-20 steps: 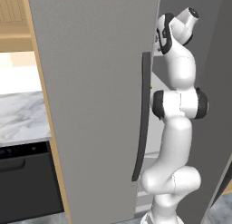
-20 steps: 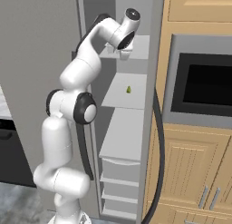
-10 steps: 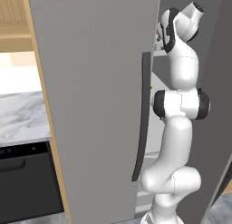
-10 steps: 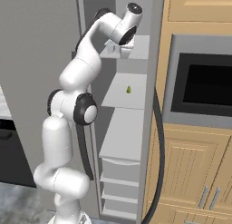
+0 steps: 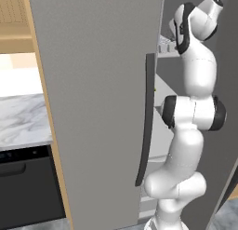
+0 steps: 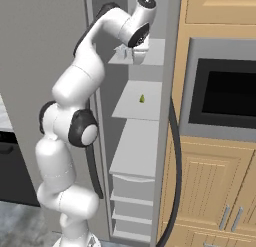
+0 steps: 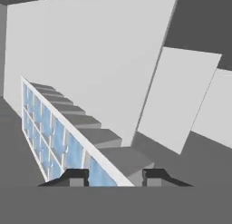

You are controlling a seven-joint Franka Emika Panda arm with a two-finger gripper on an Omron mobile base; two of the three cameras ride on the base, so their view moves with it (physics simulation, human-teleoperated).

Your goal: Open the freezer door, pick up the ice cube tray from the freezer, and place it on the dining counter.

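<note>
At the bottom of the hand view, the hand [image 7: 115, 175] straddles the tray's [image 7: 54, 137] rim, fingers part-closed; whether it grips, I cannot tell.

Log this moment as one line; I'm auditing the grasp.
stage: grasp or carry, can't tell | gripper: part-closed astride rim of pale blue gridded ice cube tray | grip: can't tell | tray: above top freezer shelf | lifted: can't tell

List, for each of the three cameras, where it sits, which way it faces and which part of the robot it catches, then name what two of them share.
Left base view: behind the arm's left, facing the freezer door; arm at right.
Right base view: behind the arm's right, facing into the freezer; arm at left, hand at the top shelf.
Hand view: on the hand, looking along the gripper at the ice cube tray, one wall between its fingertips.
Shared: both base views show the arm and freezer shelves.
</note>
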